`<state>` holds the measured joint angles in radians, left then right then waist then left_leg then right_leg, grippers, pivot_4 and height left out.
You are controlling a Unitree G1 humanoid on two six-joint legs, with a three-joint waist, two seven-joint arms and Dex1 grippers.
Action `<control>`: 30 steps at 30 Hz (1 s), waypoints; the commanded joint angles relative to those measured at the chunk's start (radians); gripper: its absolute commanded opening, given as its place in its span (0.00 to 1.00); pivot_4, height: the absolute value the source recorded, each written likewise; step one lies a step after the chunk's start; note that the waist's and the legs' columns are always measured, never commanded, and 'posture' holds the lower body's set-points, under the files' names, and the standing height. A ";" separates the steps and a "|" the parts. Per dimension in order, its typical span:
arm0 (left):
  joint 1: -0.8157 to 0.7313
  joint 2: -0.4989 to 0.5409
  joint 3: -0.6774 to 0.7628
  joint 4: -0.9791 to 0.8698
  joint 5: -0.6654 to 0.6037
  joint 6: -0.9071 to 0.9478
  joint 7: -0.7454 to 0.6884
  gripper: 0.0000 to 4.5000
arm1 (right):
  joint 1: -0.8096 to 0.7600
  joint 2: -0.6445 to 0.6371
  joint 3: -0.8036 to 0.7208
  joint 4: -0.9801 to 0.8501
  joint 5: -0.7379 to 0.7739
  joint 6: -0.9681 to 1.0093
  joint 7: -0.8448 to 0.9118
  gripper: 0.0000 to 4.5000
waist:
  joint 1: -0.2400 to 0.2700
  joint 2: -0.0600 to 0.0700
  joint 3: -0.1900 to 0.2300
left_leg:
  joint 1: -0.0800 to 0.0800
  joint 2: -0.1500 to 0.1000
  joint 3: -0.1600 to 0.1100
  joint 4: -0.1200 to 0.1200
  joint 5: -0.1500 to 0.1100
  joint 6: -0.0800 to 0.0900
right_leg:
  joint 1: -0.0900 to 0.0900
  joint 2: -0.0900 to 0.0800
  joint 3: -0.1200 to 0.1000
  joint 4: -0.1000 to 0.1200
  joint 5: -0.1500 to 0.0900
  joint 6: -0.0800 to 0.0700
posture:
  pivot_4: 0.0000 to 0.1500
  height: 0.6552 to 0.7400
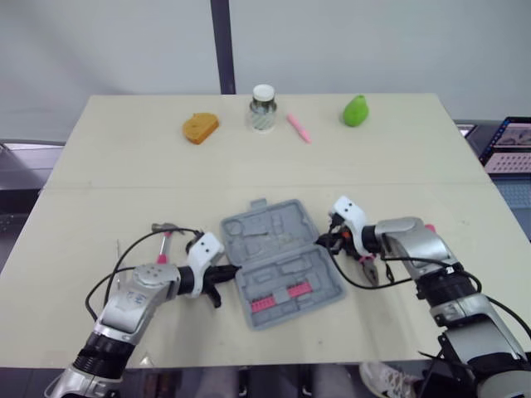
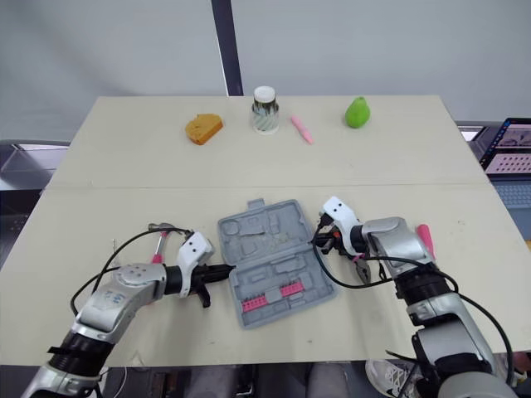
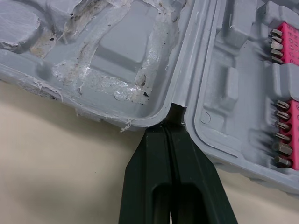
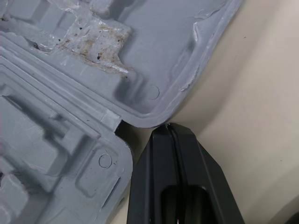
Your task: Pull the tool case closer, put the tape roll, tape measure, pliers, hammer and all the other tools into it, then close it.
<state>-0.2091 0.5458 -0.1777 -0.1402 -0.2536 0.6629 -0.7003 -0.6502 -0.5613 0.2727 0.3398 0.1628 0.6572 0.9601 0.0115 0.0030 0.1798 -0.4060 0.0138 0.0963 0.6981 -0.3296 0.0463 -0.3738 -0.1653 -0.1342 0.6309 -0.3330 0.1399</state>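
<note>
The grey tool case [image 1: 278, 259] lies open and flat near the table's front, with pink bit holders [image 1: 282, 296] in its near half. My left gripper [image 1: 230, 270] is shut, its tips pressed into the hinge notch [image 3: 175, 109] on the case's left side. On the opposite side, my right gripper [image 1: 322, 240] is shut, with its tips at the hinge gap [image 4: 122, 127]. A pink-handled hammer [image 1: 164, 242] lies left of the case, behind my left arm. Pliers [image 1: 370, 270] lie on the table beside my right wrist, partly hidden by it.
Along the far edge stand an orange object [image 1: 200, 127], a white-lidded jar [image 1: 263, 108], a pink pen [image 1: 299, 128] and a green pear [image 1: 356, 110]. A pink item [image 2: 424, 236] lies right of my right arm. A laptop [image 1: 510, 141] sits beyond the table's right edge.
</note>
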 commanded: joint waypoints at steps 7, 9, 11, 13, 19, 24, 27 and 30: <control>-0.004 -0.021 -0.016 -0.012 0.016 -0.004 -0.011 0.01 | 0.062 -0.029 0.010 -0.119 0.000 0.038 0.050 0.00 | 0.000 0.000 0.000 | 0.000 0.000 0.000 0.000 0.000 0.000 | 0.000 0.000 0.000 0.000 0.000 0.000 | 1.00 0.47; 0.001 -0.021 -0.017 -0.017 0.017 -0.002 -0.012 0.01 | 0.079 -0.035 0.009 -0.145 0.003 0.051 0.051 0.00 | 0.000 0.000 0.000 | 0.000 0.000 0.000 0.000 0.000 0.000 | 0.000 0.000 0.000 0.000 0.000 0.000 | 1.00 0.47; 0.009 -0.021 -0.019 -0.026 0.016 0.003 -0.013 0.01 | 0.097 -0.043 0.006 -0.174 0.007 0.063 0.052 0.00 | 0.001 0.000 0.000 | 0.000 0.000 0.000 0.000 0.000 0.000 | 0.000 0.000 0.000 0.000 0.000 0.000 | 1.00 0.47; 0.017 -0.020 -0.019 -0.033 0.016 0.005 -0.013 0.01 | 0.111 -0.048 0.004 -0.198 0.011 0.077 0.051 0.00 | 0.000 0.000 0.000 | 0.000 0.000 0.000 0.000 0.000 0.000 | 0.000 0.000 0.000 0.000 0.000 0.000 | 1.00 0.47; 0.053 -0.006 -0.010 -0.065 0.009 0.017 -0.018 0.01 | 0.164 -0.068 -0.006 -0.276 0.022 0.112 0.048 0.00 | 0.001 0.000 0.000 | 0.000 0.000 0.000 0.000 0.000 0.000 | 0.000 0.000 0.000 0.000 0.000 0.000 | 1.00 0.47; 0.084 -0.001 -0.008 -0.096 0.007 0.030 -0.017 0.01 | 0.210 -0.088 -0.014 -0.339 0.036 0.142 0.046 0.00 | 0.001 0.000 0.000 | 0.001 0.000 0.000 0.000 0.000 0.000 | 0.000 0.000 0.000 0.000 0.000 0.000 | 1.00 0.47; 0.101 0.005 -0.002 -0.112 0.003 0.039 -0.018 0.01 | 0.239 -0.100 -0.017 -0.384 0.049 0.163 0.041 0.00 | 0.002 0.000 0.000 | 0.001 0.000 -0.001 0.000 0.000 0.000 | 0.001 0.000 0.000 0.000 0.000 0.000 | 1.00 0.47; 0.120 0.012 0.001 -0.125 0.000 0.044 -0.018 0.01 | 0.260 -0.107 -0.021 -0.419 0.059 0.183 0.035 0.00 | 0.001 0.000 0.000 | 0.001 0.000 0.000 0.000 0.000 0.000 | 0.001 0.000 0.000 -0.001 0.000 0.000 | 1.00 0.47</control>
<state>-0.1118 0.5494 -0.1659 -0.2395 -0.2427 0.6924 -0.7057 -0.4061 -0.6621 0.2527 -0.0404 0.1953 0.8205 0.9856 0.0120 0.0028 0.1793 -0.4053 0.0141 0.0959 0.6979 -0.3297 0.0463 -0.3731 -0.1655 -0.1341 0.6301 -0.3330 0.1399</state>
